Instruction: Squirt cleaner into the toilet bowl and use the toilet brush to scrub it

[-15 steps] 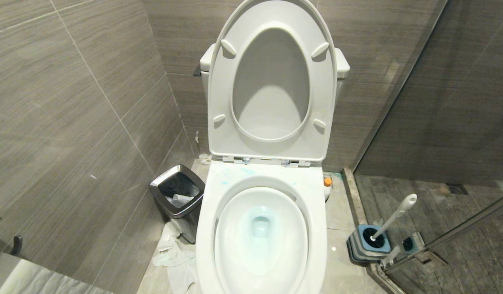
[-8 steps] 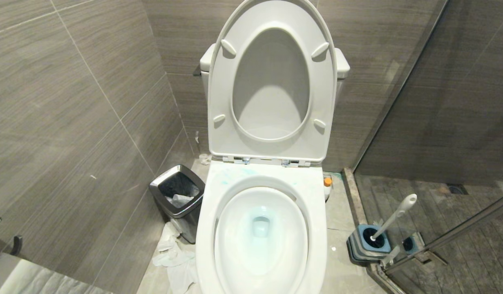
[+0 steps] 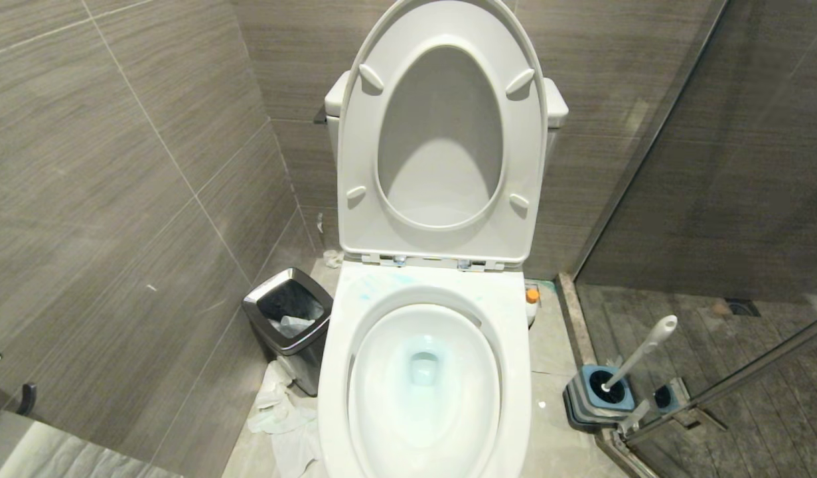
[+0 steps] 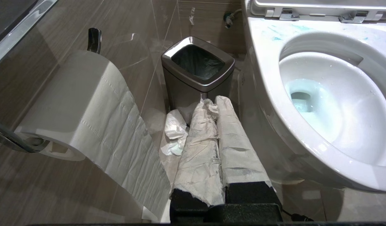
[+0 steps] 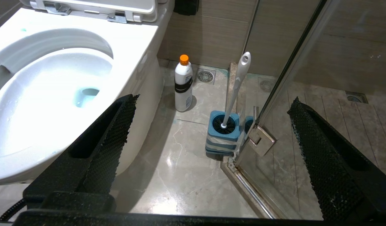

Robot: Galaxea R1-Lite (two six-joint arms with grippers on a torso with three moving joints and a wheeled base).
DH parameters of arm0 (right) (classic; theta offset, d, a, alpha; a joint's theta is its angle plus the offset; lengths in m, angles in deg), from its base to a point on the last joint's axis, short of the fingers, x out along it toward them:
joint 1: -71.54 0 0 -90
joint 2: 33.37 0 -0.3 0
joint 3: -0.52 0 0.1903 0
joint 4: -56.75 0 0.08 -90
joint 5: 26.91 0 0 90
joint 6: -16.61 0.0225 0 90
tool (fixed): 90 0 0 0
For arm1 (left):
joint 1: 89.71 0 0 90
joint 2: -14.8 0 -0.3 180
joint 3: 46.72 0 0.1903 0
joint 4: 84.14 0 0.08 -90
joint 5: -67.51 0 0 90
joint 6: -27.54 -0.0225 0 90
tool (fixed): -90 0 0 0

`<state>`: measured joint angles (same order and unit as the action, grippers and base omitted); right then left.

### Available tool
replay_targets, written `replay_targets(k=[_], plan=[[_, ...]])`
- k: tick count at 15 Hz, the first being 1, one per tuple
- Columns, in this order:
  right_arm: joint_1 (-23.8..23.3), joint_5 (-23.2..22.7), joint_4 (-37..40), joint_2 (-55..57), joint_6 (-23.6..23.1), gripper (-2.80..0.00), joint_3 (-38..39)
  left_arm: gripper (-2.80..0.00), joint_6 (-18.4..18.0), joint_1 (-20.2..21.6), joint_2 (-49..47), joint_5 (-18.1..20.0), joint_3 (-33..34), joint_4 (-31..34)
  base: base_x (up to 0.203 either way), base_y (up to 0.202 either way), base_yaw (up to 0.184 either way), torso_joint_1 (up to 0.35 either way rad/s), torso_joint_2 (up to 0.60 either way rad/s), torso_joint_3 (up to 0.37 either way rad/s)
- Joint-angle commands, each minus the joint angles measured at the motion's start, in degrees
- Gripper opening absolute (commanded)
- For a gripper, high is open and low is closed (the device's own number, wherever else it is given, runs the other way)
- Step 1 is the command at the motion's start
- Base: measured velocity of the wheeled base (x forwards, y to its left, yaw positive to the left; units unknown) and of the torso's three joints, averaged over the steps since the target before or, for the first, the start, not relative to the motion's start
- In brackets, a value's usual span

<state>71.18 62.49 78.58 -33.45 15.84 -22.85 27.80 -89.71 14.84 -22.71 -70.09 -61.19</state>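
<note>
The toilet bowl [image 3: 338,345] stands in the middle with seat and lid raised. Turquoise liquid tints its water, and blue smears mark the back of its rim [image 4: 265,62]. The cleaner [image 5: 183,84], orange-capped, stands upright on the floor right of the toilet, with only its cap [image 3: 531,297] and part of its white body showing in the head view. The toilet brush [image 5: 238,84] leans in its blue-and-grey holder [image 5: 222,138] by the glass door. My left gripper [image 4: 211,102], fingers wrapped in white paper, is shut on nothing, left of the bowl. My right gripper [image 5: 214,99] is open above the floor, facing bottle and brush. Neither gripper shows in the head view.
A steel-rimmed waste bin [image 3: 249,302] stands left of the toilet, with crumpled tissue [image 3: 282,418] on the floor before it. A paper roll [image 4: 80,94] hangs on the left wall. A glass shower door with a metal hinge [image 5: 261,141] bounds the right. A floor drain [image 5: 206,76] lies behind the bottle.
</note>
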Motion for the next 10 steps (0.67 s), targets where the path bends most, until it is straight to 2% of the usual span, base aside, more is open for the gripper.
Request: replay_targets(k=[1, 10], plan=[[0.00, -0.02, -0.05, -0.01, -0.02, 0.00, 0.62, -2.80, 0.03, 0.00, -0.05, -0.04, 0.37, -0.02, 0.000, 0.000, 0.000, 0.000, 0.00, 0.000], [0.00, -0.02, -0.05, -0.01, -0.02, 0.00, 0.62, -2.80, 0.08, 0.00, -0.05, -0.04, 0.35, -0.02, 0.000, 0.000, 0.000, 0.000, 0.00, 0.000]])
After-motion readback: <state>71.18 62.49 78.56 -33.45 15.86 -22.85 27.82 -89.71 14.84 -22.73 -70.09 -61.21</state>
